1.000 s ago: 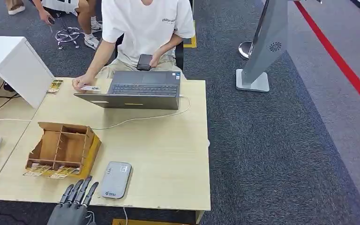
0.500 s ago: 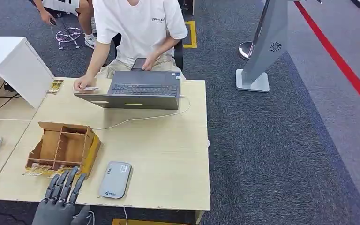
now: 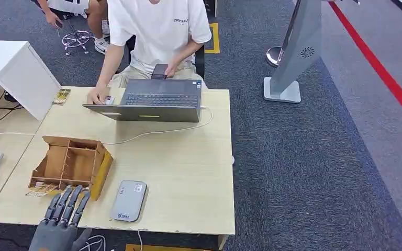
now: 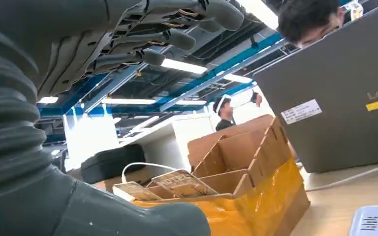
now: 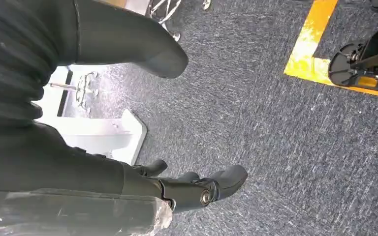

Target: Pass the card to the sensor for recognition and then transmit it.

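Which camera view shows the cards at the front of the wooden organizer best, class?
The left wrist view: the cards sit close, printed faces legible, at the wooden organizer's near edge. The head view shows them small, partly hidden behind the left hand. The right wrist view looks at carpet.

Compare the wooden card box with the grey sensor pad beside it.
The wooden card box is brown, tall-walled, open-topped and split into compartments; the grey sensor pad is a flat, closed slab with rounded corners. The box has cards at its near edge; the pad's top is bare. Both sit on the table, near its front edge.
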